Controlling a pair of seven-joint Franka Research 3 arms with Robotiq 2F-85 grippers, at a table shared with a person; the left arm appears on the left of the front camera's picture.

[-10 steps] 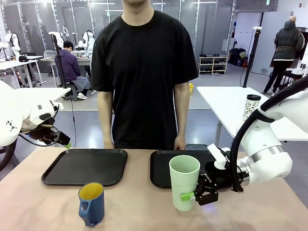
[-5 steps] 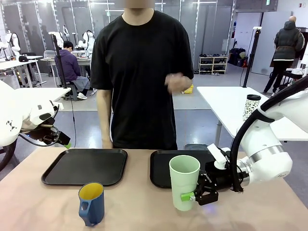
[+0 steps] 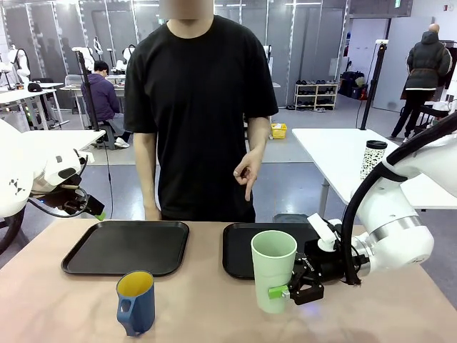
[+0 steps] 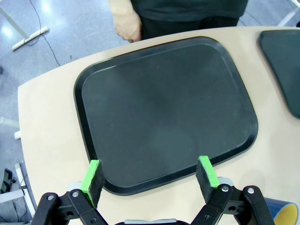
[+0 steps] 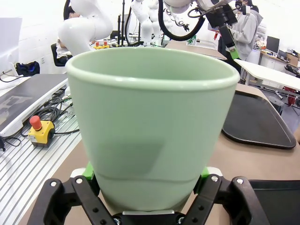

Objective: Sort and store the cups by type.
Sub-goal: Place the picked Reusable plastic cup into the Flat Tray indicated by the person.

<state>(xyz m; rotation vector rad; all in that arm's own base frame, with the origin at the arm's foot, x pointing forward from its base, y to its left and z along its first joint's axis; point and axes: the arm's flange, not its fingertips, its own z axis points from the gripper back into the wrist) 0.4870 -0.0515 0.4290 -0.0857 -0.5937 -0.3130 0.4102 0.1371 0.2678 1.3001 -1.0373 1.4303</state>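
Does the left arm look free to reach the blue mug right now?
Probably yes. The left tool is open and empty above the left tray, and the blue mug stands alone on the table just near of that tray, with nothing between them.

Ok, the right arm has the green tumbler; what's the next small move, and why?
Probably carry the tumbler over the right tray: the right fingers are shut on it, it is held up just near of that tray, and the person's hand points down toward it.
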